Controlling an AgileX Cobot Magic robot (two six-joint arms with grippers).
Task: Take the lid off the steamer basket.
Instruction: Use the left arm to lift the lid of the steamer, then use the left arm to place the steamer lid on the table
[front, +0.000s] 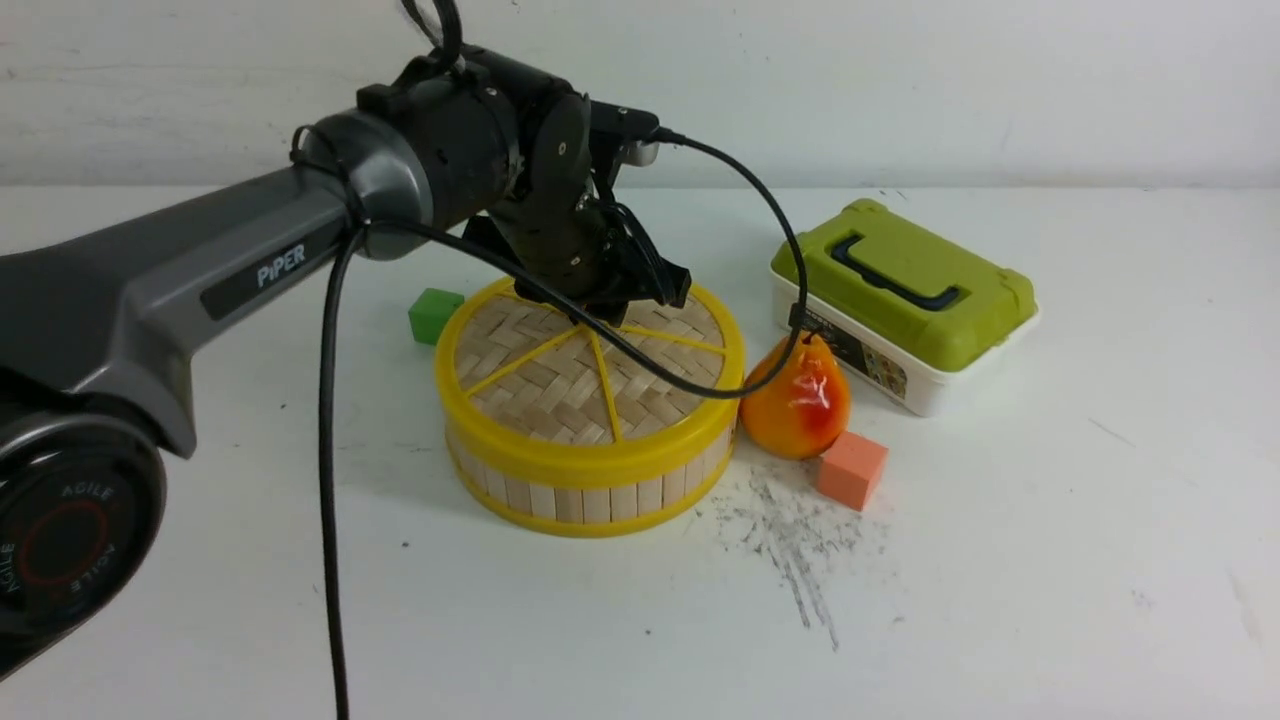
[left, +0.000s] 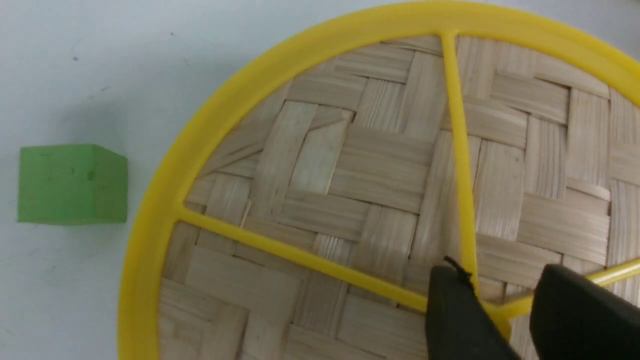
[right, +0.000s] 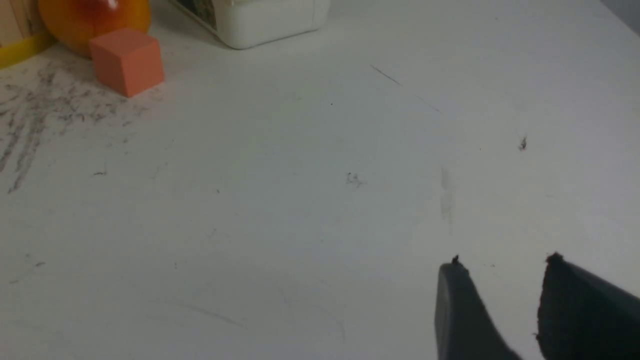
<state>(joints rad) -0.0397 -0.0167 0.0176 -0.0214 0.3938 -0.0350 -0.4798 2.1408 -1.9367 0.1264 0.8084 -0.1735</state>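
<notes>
The steamer basket (front: 590, 495) stands on the white table with pale slat walls and yellow rims. The lid (front: 560, 380) lies flat on top of it, woven bamboo with yellow spokes. My left gripper (front: 625, 300) points down onto the far middle of the lid. In the left wrist view the left gripper (left: 502, 270) is open, its black fingers on either side of the yellow centre knob (left: 500, 312), with a gap still showing beside the knob. My right gripper (right: 502, 262) shows only in its own wrist view, open over bare table, holding nothing.
A green cube (front: 434, 313) sits just left of the basket. An orange-red pear (front: 797, 395) and an orange cube (front: 851, 469) sit close to its right. A white box with a green lid (front: 905, 300) lies behind them. The arm's black cable (front: 330, 480) hangs in front.
</notes>
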